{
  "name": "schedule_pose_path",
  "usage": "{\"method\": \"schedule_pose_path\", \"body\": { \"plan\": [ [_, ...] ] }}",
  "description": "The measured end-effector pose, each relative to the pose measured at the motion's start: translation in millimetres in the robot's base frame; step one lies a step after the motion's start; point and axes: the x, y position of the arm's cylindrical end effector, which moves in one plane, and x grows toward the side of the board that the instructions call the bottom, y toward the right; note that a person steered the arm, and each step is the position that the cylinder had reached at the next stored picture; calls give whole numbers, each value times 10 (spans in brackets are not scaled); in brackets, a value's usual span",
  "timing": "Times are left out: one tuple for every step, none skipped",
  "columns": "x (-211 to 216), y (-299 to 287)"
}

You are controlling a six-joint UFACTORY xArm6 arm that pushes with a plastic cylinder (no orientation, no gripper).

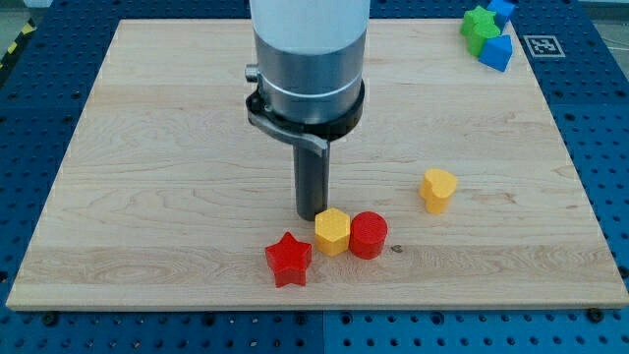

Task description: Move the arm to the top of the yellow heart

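Yellow heart [439, 188] sits alone on the wooden board [177, 147], right of centre, well apart from the arm and w/ bare wood all around it. My tip [313, 215] is down at the board surface towards the view's bottom, left of the heart and a little lower in the view, not at the heart's top edge.

Just beside the tip, at its lower right, a yellow hexagon block [332, 231]; tip looks to be touching or nearly touching it, can't tell which. Red cylinder [369, 234] is pressed against the hexagon's right side. Red star [289, 259] lies lower left of the hexagon, close to it, corner-to-corner or w/ a hair of gap. These three form a short cluster between the tip and the board's bottom edge.

No claw on this arm: it ends in a plain dark rod under a grey cylindrical housing [307, 59], so nothing to open, close or clamp.

Far corner, view's top right: two green blocks [479, 27] and two blue blocks [496, 51] [503, 11] bunched together at the board's edge, shapes hard to make out. A black-and-white marker tag [540, 44] lies just right of them, off the board. Board rests on a blue perforated table [600, 128].
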Motion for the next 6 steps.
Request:
{"method": "schedule_pose_path", "body": {
  "plan": [
    [198,30],
    [369,50],
    [437,58],
    [352,58],
    [148,58],
    [-51,59]
  ]
}}
